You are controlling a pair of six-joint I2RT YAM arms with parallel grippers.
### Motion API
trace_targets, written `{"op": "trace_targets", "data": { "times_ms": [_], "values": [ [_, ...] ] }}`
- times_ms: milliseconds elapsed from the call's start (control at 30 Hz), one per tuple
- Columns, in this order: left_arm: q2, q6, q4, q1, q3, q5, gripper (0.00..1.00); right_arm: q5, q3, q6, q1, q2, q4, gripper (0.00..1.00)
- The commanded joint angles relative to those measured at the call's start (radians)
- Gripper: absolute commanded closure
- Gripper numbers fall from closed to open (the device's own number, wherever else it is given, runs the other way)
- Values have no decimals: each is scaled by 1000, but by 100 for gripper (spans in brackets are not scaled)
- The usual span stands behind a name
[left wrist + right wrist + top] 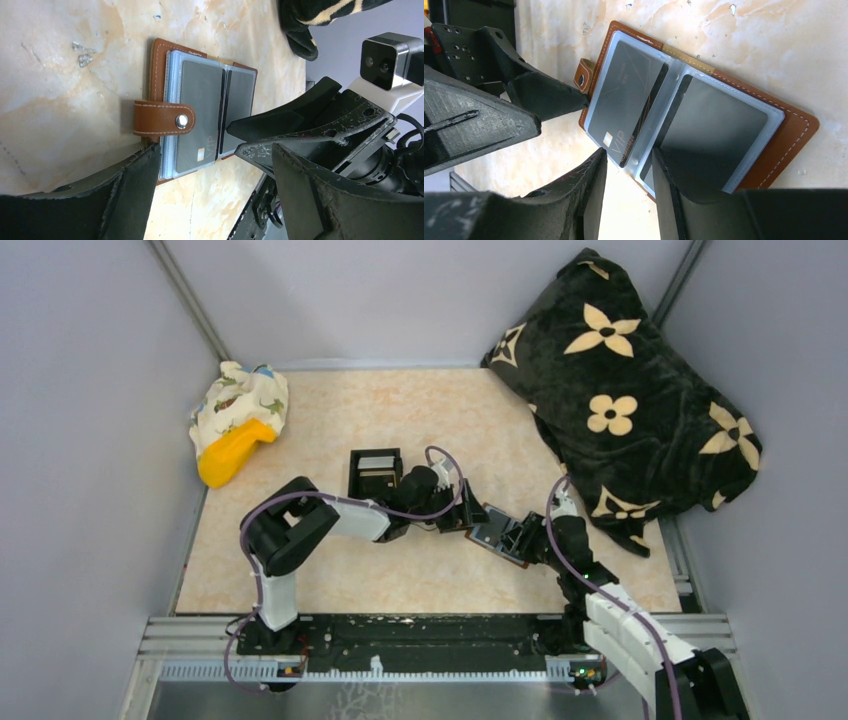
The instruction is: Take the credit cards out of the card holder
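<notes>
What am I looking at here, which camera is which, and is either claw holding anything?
Two robot arms with two-finger claws work a table. The wide picture looks down from above; the other two come from cameras on each wrist. The open card holder lies flat, dark cards inside its sleeves. The left gripper and right gripper both stand open at its edges, holding nothing. Further back: a black box, a cloth bundle, a flowered pillow.

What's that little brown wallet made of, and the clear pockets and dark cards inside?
Card holder: tan leather or imitation, matte, pale stitching along its edge. Sleeves: soft clear plastic, slightly cloudy, catching glare. VIP card: dark, smooth, probably plastic; metal can't be ruled out.
</notes>
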State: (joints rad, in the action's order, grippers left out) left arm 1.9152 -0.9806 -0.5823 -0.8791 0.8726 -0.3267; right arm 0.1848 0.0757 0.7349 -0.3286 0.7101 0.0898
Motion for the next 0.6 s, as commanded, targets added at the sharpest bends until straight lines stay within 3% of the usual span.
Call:
{"op": "trace_targets", "data": {
  "times_ms": [0,333,567],
  "values": [
    [-27,75,78,-5,55,-5,14,-10,-16,32,7,9,99,60],
    [29,153,171,-28,150,7,14,-12,-27,45,6,104,211,60],
    [72,146,165,-28,115,12,14,-3,-13,34,25,189,269,60]
  ]
}}
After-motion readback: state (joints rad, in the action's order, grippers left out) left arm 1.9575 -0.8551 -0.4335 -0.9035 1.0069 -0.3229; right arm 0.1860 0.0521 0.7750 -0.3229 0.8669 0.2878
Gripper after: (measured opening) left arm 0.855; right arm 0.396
